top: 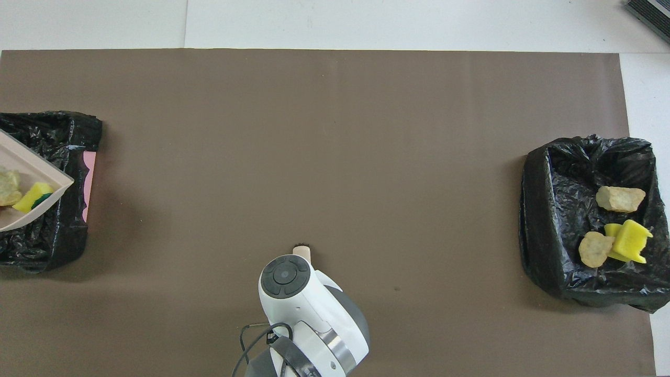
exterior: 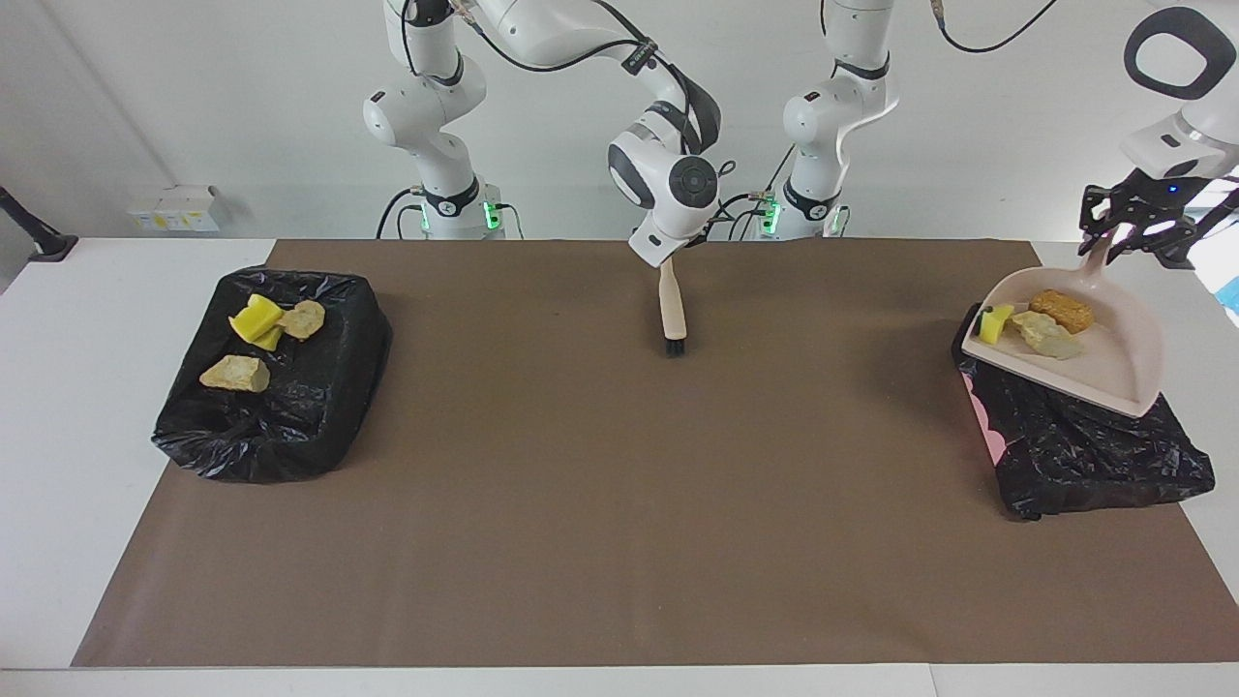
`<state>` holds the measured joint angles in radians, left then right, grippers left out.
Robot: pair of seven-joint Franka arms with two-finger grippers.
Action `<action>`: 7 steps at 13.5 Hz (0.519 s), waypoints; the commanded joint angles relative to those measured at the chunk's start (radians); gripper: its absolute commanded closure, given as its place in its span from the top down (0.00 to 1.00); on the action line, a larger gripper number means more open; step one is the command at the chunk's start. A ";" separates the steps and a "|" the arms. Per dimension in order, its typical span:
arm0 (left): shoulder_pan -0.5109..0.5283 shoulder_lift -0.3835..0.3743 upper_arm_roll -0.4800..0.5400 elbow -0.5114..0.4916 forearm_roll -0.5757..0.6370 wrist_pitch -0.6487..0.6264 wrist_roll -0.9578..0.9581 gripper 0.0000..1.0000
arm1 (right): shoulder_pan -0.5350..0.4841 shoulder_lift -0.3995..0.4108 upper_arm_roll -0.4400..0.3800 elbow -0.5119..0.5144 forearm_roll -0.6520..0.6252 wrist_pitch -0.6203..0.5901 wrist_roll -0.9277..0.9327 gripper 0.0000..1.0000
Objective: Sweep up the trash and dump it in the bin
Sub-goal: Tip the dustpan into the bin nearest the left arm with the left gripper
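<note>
My left gripper (exterior: 1115, 238) is shut on the handle of the beige dustpan (exterior: 1113, 360), which hangs tilted over the black-bagged bin (exterior: 1094, 455) at the left arm's end of the table. In the pan lie three pieces of trash: a yellow sponge block (exterior: 994, 324), a beige lump (exterior: 1045, 336) and an orange-brown lump (exterior: 1062, 310). The overhead view shows only the pan's front part, the sponge and the beige lump over that bin (top: 47, 235). My right gripper (exterior: 666, 259) is shut on the brush (exterior: 671, 305), which hangs bristles down over the mat's middle.
A second black-bagged bin (exterior: 290, 416) stands at the right arm's end of the table, with a yellow sponge (exterior: 256, 319) and two beige lumps (exterior: 235, 374) in it. A brown mat (exterior: 619, 503) covers the table.
</note>
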<state>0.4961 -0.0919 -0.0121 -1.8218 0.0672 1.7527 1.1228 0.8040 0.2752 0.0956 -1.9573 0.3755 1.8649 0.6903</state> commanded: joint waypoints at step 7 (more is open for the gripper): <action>0.062 0.256 -0.008 0.289 0.271 0.123 0.296 0.00 | -0.077 -0.022 -0.013 0.158 -0.026 -0.115 -0.005 1.00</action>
<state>0.5639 0.1565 -0.0155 -1.5668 0.2884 1.8519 1.3626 0.7619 0.2610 0.0818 -1.8370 0.3690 1.7823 0.6904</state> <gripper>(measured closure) 0.687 0.075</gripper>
